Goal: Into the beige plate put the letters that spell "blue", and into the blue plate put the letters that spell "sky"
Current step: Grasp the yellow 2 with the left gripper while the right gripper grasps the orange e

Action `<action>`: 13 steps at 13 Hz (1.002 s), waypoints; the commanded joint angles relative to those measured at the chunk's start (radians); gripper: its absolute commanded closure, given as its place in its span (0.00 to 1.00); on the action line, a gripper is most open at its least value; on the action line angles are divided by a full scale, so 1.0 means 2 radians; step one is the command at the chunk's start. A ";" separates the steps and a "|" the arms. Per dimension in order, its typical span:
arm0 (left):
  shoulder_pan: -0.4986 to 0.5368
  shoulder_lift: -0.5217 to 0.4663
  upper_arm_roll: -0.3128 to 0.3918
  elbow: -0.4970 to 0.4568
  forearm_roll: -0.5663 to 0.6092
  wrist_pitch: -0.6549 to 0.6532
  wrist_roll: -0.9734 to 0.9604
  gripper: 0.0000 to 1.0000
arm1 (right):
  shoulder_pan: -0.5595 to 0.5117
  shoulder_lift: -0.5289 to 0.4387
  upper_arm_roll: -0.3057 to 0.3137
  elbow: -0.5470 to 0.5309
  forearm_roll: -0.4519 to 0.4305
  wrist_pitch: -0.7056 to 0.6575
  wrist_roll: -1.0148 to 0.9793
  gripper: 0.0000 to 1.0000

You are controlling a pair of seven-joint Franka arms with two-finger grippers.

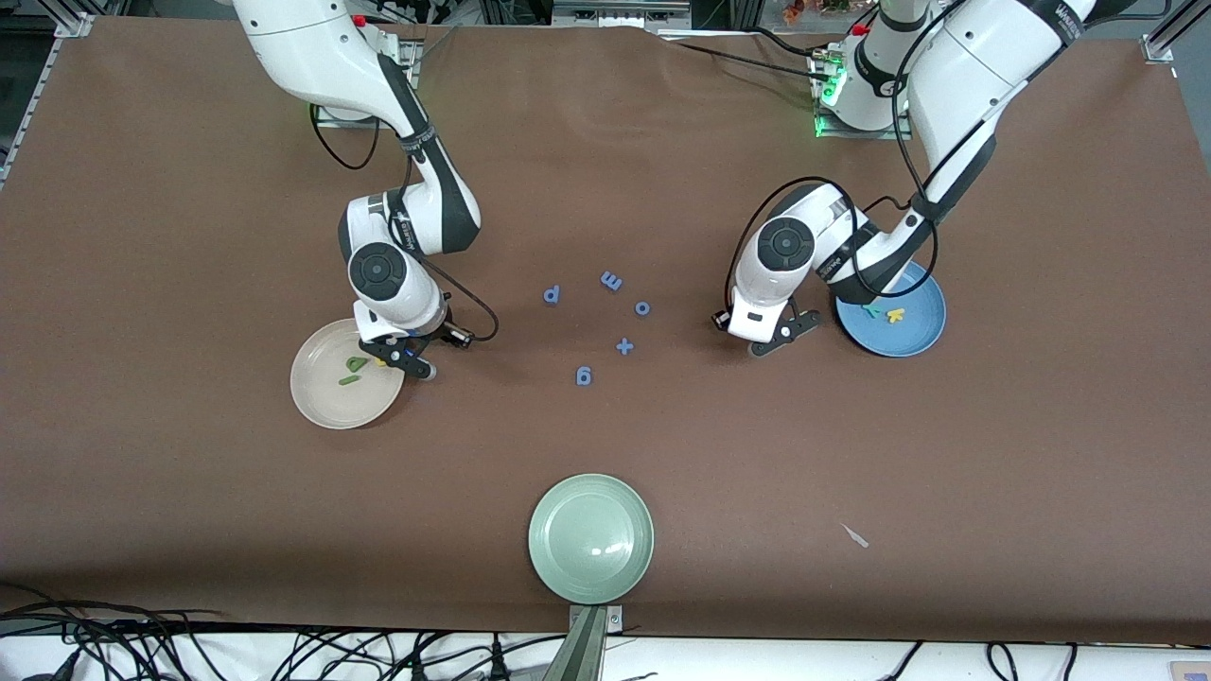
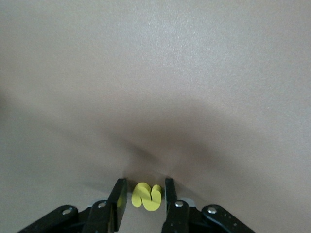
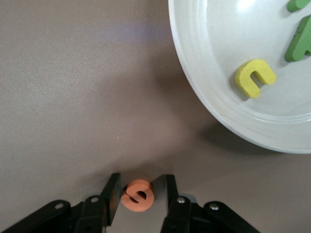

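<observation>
Status: both words are nearly complete.

The beige plate (image 1: 326,402) at the right arm's end of the desk (image 1: 189,492) already carries the olive b (image 1: 356,363), the dark green l (image 1: 349,380) and the yellow u (image 3: 254,77). The orange e (image 3: 137,195) is not yet in it: it sits between the fingers of the right hand (image 3: 138,194), beside the plate's rim, with the fingers flanking it closely (contact on both sides cannot be confirmed).

The blue plate (image 1: 913,339) at the left arm's end holds the teal y (image 1: 872,309) and the yellow k (image 1: 894,315). The yellow s (image 2: 146,195) remains outside, framed by the left hand (image 2: 143,196), whose fingers stand narrowly apart around it.

Remaining: deliver the e and the s.
</observation>
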State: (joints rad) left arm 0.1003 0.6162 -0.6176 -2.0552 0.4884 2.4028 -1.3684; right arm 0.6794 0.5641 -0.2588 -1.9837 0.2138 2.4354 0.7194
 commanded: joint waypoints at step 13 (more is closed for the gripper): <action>0.039 -0.041 -0.027 0.009 0.007 -0.055 0.001 0.81 | 0.002 -0.024 0.007 -0.027 0.008 0.009 -0.007 0.64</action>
State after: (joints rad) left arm 0.1158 0.5825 -0.6311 -2.0225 0.4884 2.3380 -1.4033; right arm 0.6811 0.5488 -0.2486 -1.9877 0.2139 2.4354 0.7202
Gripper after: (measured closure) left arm 0.718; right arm 0.577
